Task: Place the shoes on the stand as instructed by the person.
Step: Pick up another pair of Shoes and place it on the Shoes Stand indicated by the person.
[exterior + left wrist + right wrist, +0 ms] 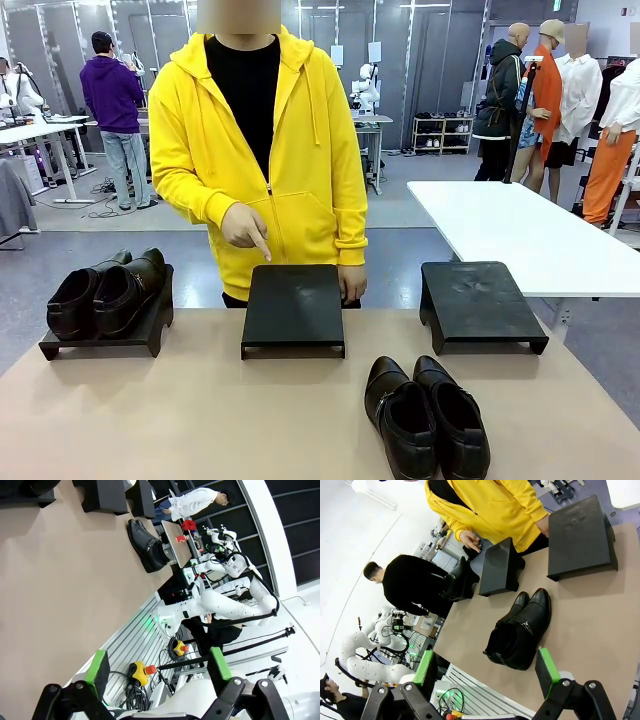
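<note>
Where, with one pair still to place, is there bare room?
Middle stand, by the person's pointing hand, and right stand: bare tops. Left stand: filled by a pair. Table left of the loose pair: bare.

No legible txt, labels, brands or nos. On the far wall, white sheets (337, 54): any print too small to read.
</note>
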You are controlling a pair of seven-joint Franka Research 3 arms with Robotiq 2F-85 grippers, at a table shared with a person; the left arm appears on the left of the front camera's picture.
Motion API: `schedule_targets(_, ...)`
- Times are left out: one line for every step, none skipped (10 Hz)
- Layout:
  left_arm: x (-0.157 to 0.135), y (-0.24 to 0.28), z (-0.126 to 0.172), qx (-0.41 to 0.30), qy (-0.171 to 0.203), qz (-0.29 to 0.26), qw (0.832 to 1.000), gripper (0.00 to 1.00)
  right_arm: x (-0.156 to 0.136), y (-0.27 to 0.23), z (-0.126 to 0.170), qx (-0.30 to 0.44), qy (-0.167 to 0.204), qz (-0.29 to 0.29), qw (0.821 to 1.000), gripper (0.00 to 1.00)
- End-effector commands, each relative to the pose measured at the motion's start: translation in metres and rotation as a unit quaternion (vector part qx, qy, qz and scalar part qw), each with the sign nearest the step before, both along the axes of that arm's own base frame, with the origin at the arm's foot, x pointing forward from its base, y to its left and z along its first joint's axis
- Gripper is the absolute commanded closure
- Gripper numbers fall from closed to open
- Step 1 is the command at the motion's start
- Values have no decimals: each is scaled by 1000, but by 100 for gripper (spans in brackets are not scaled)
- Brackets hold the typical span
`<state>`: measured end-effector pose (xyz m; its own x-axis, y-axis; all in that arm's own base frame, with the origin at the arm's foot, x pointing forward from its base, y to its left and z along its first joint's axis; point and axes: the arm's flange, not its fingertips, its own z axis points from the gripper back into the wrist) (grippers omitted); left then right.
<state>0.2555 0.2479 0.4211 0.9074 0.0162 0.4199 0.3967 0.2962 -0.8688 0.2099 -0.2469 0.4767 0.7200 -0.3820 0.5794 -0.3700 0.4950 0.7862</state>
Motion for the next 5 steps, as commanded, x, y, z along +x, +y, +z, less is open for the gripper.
schedule_targets(-3, -1, 1, -4, -8, -6, 1000, 0, 0, -1, 1, 0, -9, 1, 1000, 0)
schedule_targets(-3, -1, 1, -4, -8, -6, 1000, 0, 0, -1, 1, 0, -9, 1, 1000, 0)
schedule_targets(-3, -1, 1, -4, -8, -6, 1000, 0, 0, -1, 1, 0, -9, 1, 1000, 0)
schedule_targets(-3, -1, 1, -4, -8, -6, 1000, 0, 0, -1, 1, 0, -9, 1, 1000, 0)
schedule_targets(-3, -1, 1, -4, -8, -6, 1000, 0, 0, -1, 1, 0, -9, 1, 1000, 0)
